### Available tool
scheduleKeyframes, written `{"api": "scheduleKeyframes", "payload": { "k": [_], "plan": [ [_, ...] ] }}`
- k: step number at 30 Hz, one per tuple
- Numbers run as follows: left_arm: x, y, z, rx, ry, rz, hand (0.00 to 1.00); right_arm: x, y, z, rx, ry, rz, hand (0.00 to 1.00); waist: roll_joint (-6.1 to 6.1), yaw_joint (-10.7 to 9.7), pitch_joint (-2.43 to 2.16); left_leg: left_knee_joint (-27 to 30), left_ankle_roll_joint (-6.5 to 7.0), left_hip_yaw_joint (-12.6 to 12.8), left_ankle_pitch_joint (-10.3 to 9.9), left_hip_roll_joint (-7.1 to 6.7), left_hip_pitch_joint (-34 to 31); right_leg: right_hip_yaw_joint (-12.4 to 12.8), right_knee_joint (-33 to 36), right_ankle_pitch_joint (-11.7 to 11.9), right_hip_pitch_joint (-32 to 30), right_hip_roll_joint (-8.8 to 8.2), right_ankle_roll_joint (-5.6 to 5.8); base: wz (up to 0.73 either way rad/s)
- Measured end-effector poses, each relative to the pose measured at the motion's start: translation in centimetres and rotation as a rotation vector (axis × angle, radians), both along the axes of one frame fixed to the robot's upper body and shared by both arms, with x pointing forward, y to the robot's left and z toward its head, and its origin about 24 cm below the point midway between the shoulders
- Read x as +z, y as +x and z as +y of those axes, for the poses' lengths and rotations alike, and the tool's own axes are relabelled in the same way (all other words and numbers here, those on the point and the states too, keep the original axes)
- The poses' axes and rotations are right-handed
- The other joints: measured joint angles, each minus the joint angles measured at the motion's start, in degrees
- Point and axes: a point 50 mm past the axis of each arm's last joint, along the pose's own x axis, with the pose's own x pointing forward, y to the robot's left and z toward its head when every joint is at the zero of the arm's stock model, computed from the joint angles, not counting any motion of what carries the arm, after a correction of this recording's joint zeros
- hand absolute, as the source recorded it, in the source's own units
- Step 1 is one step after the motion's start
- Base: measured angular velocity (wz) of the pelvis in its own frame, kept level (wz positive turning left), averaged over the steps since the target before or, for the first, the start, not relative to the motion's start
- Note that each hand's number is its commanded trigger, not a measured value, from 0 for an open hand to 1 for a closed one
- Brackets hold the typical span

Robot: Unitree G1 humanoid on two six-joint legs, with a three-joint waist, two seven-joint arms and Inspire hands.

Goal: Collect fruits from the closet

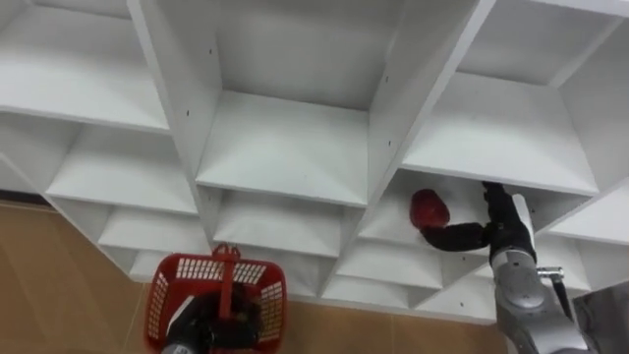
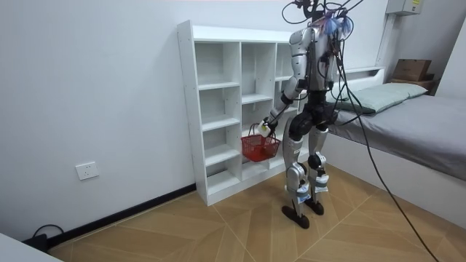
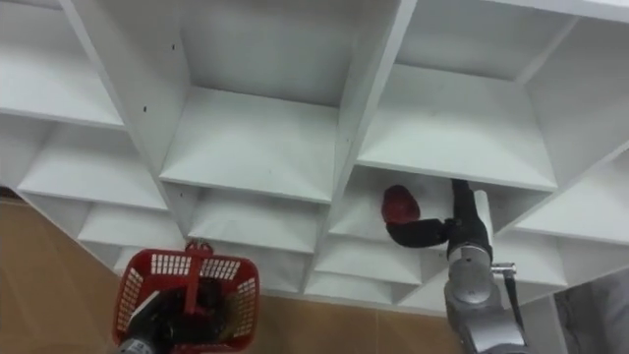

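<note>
Lowest in the frame, my left hand (image 1: 201,329) is clenched on the handle of the red basket (image 1: 257,285). Right of centre, my right hand (image 1: 503,231) reaches into a closet (image 1: 285,138) compartment with its fingers stretched leftward, not yet closed. The red fruit (image 1: 429,207) sits just left of and above those fingertips, so the right hand is much the nearer.

The closet (image 1: 285,147) was plain white throughout. At the black fingertips of the right hand (image 1: 503,232), above its silver-grey forearm, was a deep red fruit (image 1: 428,207). The basket (image 1: 169,295) at the dark left hand (image 1: 201,329) was bright red, its walls a grid of small openings. Below both hands the floor (image 1: 69,275) was tan wood, and the room view showed it laid in a herringbone pattern.
</note>
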Motion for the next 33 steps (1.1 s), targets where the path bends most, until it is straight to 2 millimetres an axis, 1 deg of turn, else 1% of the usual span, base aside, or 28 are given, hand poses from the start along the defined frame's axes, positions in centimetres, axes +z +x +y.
{"api": "scheduleKeyframes", "payload": {
  "k": [4,6,8,12,14,16,20,22,26,27,30,33],
  "plan": [
    [-0.7,-0.7,0.2,0.005,0.005,0.048,1.0,1.4,1.9,-0.6,-0.021,0.0,-0.045,0.0,0.19,0.01,0.16,0.51,0.0,-0.18,0.0,-0.02,-1.6,-0.24,0.03,0.07,-1.32,-0.03,-0.11,0.03],
    [-0.9,-0.9,0.1,0.007,0.003,0.06,1.0,1.7,2.5,-0.9,-0.034,-0.001,-0.046,0.0,0.3,-0.11,0.25,0.69,0.0,-0.37,0.0,-0.03,-2.04,-0.87,0.0,0.08,-1.51,-0.11,-0.12,0.08],
    [-1.0,-1.0,0.1,0.008,0.001,0.064,1.0,1.6,2.6,-1.2,-0.047,-0.005,-0.033,0.0,0.39,-0.04,0.31,0.81,0.0,-0.48,0.0,-0.04,-2.21,-1.68,0.0,0.08,-1.5,-0.2,-0.12,0.12],
    [-1.1,-1.1,0.1,0.008,0.004,0.071,1.0,1.4,2.5,-1.3,-0.049,-0.006,-0.021,0.0,1.05,0.03,0.78,1.11,0.0,-0.67,0.0,-0.08,-2.73,-2.14,-0.02,0.08,-1.69,-0.29,-0.11,0.05],
    [-1.2,-1.1,0.2,0.009,0.007,0.079,1.0,1.1,2.3,-1.4,-0.05,-0.006,-0.005,0.0,1.16,0.07,0.85,1.18,0.0,-0.72,0.01,-0.08,-3.31,-2.26,-0.02,0.08,-2.29,-0.31,-0.11,0.0],
    [-1.6,-1.5,0.3,0.015,0.011,0.109,1.0,0.6,2.0,-1.7,-0.054,-0.008,0.022,0.0,1.53,0.19,1.09,1.37,0.0,-0.87,0.01,-0.09,-3.62,-2.61,-0.01,0.08,-2.41,-0.35,-0.11,0.02],
    [-1.7,-1.3,0.2,0.009,0.014,0.117,1.0,0.3,1.8,-1.8,-0.059,-0.009,0.039,0.0,1.93,0.09,1.08,1.82,-0.04,-1.12,0.05,-0.12,-5.25,-2.95,0.19,0.1,-3.75,-0.39,-0.17,0.03],
    [-1.7,-1.2,0.0,0.008,0.009,0.117,1.0,0.2,1.8,-1.8,-0.055,-0.006,0.045,0.0,2.5,0.11,0.91,2.28,-0.03,-1.2,0.05,-0.14,-5.82,-2.97,0.27,0.12,-4.12,-0.41,-0.19,0.0],
    [-1.8,-1.2,-0.2,0.009,0.005,0.119,1.0,0.2,1.8,-1.8,-0.046,-0.001,0.047,0.0,3.15,0.22,0.86,2.28,-0.04,-1.4,0.06,-0.14,-5.92,-2.94,0.85,0.11,-4.52,-0.46,-0.19,0.0],
    [-1.8,-1.3,-0.3,0.008,0.003,0.122,1.0,0.2,1.8,-1.8,-0.044,-0.001,0.048,0.0,3.33,0.21,0.78,2.3,-0.04,-1.45,0.08,-0.14,-5.95,-2.86,1.12,0.1,-4.69,-0.5,-0.18,0.0],
    [-1.9,-1.3,-0.6,-0.003,-0.001,0.125,1.0,0.3,1.9,-1.7,-0.037,-0.005,0.045,0.0,3.38,0.15,0.75,2.28,-0.07,-1.45,0.22,-0.17,-6.15,-2.77,1.16,0.1,-4.95,-0.54,-0.18,0.0],
    [-1.9,-1.3,-0.7,-0.01,-0.002,0.125,1.0,0.7,2.4,-1.6,-0.029,-0.01,0.029,0.0,3.41,-0.01,0.72,2.36,-0.1,-1.34,0.52,-0.2,-7.2,-2.74,1.78,0.12,-6.3,-0.7,-0.21,0.0]
  ]
}}
